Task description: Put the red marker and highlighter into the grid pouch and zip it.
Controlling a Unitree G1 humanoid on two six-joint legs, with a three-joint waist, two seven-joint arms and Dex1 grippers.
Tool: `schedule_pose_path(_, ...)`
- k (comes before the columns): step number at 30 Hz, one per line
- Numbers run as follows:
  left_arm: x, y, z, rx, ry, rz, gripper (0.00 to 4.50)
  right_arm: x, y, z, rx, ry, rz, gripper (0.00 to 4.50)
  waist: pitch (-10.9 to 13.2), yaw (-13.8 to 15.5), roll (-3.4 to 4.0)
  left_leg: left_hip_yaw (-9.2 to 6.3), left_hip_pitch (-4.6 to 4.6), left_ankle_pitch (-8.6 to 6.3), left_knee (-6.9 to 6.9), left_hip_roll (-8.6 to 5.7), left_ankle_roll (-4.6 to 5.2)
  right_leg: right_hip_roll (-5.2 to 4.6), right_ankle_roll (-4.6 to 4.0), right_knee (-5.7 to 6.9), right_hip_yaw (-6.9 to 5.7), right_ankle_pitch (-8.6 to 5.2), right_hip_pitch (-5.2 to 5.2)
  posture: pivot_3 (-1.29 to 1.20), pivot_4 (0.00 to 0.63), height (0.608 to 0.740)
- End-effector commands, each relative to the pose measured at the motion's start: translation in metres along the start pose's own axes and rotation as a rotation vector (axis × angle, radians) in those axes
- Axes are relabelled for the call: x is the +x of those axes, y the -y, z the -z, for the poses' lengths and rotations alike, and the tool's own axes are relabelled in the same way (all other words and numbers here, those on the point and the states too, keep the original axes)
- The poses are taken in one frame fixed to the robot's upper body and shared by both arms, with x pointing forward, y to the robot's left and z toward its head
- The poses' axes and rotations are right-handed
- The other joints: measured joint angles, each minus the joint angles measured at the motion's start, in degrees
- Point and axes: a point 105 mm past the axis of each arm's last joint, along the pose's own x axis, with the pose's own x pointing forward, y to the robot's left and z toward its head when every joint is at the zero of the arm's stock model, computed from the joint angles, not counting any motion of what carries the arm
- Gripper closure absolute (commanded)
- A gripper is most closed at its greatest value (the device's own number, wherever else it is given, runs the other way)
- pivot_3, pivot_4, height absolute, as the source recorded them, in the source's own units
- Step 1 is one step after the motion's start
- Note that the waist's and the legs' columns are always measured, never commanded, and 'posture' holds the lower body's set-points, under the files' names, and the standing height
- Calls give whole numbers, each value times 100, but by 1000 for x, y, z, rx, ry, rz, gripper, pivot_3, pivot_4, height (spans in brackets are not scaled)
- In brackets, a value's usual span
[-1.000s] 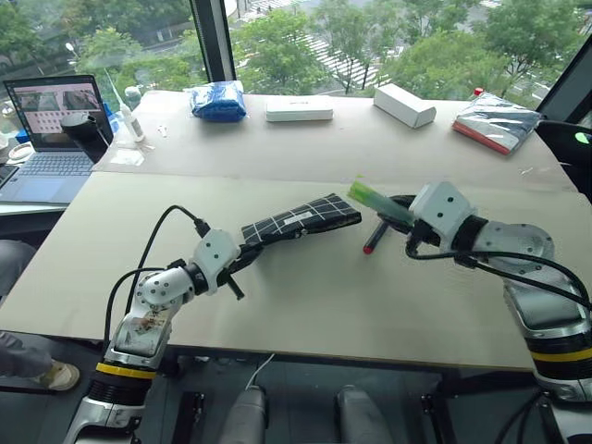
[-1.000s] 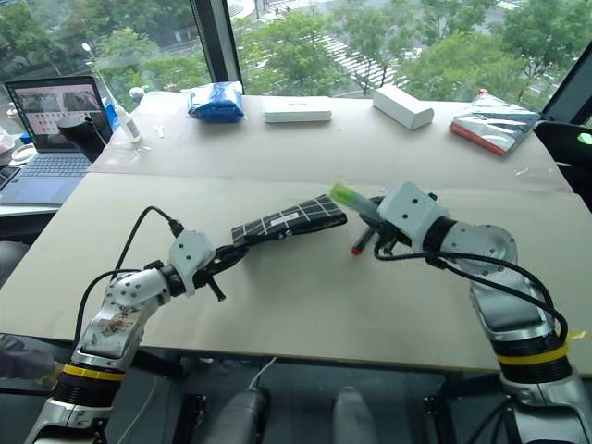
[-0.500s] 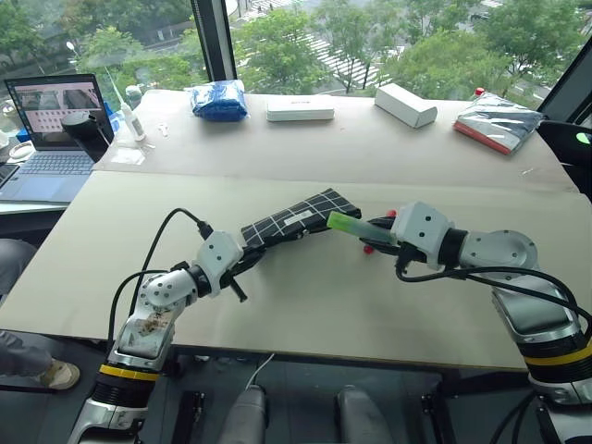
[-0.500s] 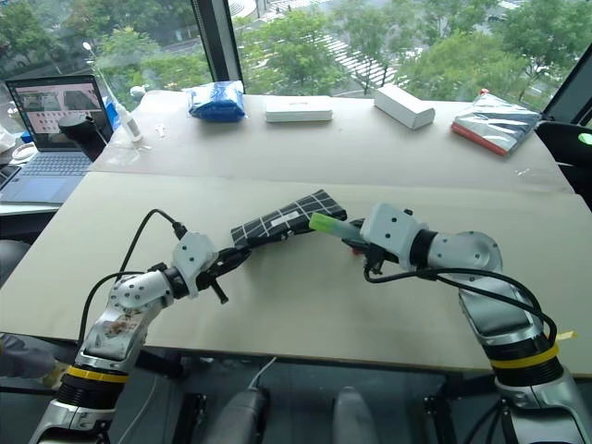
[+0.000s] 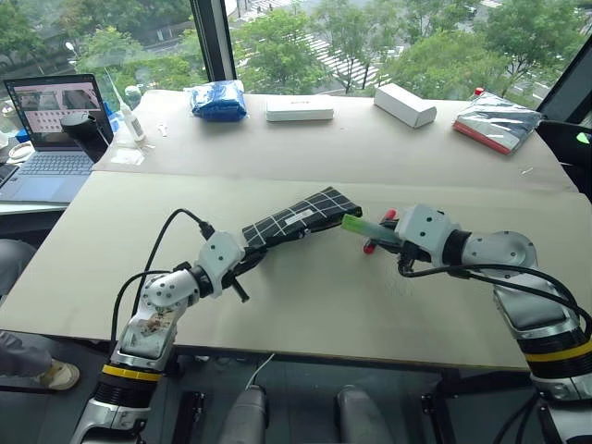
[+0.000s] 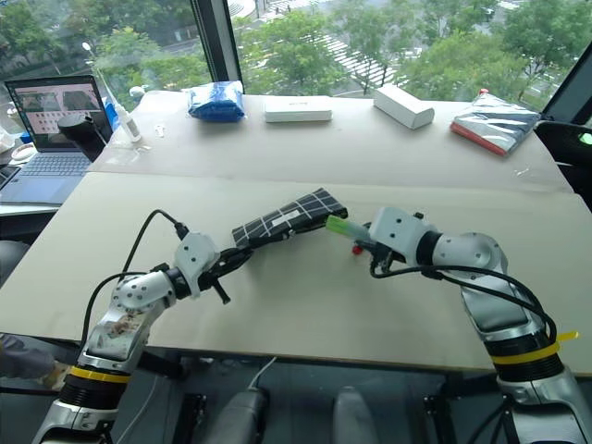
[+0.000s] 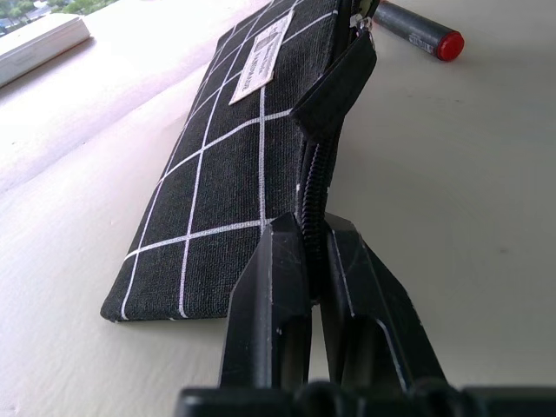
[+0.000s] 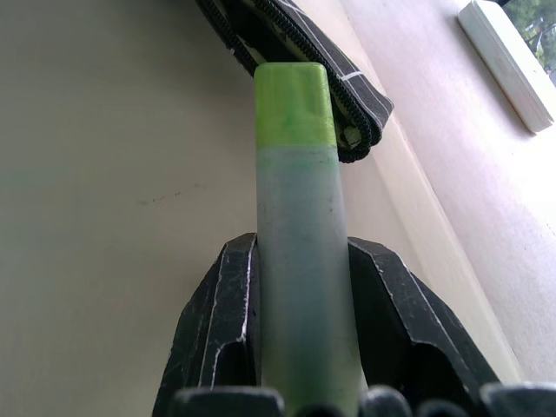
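Highlighter aimed at the mouth of the held grid pouch

In the centre of the head view, the left gripper (image 7: 314, 261) is clamped on the near corner of the grid pouch (image 5: 294, 218), at the zipper line; this seems meant to hold the case steady and off the table (image 5: 305, 305) for loading. The right gripper (image 8: 300, 304) grips the highlighter (image 5: 363, 228) by its pale barrel, green end forward, just beside the far end of the pouch, where the zipper looks parted. The red marker (image 5: 377, 238) lies on the table right of centre, close under the right gripper, not yet packed. The table around both arms is bare; boxes and a blue bundle (image 5: 217, 99) sit well apart at the upper edge.
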Motion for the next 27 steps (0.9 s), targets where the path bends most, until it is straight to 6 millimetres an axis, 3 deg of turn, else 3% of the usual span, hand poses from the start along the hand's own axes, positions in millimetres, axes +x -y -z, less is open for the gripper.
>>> schedule_pose_path(1, 1, 4, -13, 38, 46, 11, 4500, 1, 11, -13, -54, 36, 38, 3452, 0, -3, 0, 0, 0, 0, 0, 0, 0, 0, 0, 0, 0, 0, 0, 0, 150, 740)
schedule_pose_path(16, 2, 17, -9, 59, 29, 70, 4500, 12, 0, -20, -49, 54, -11, 3452, 0, -2, 0, 0, 0, 0, 1, 0, 0, 0, -1, 1, 0, 1, 0, 0, 150, 740)
schedule_pose_path(27, 1, 27, -1, 70, 5, 130, 4500, 1, 11, -22, 185, 60, -11, 3452, 0, -2, 0, 0, 0, 0, 1, 0, 0, 0, -2, 2, 0, 2, 0, 0, 150, 740)
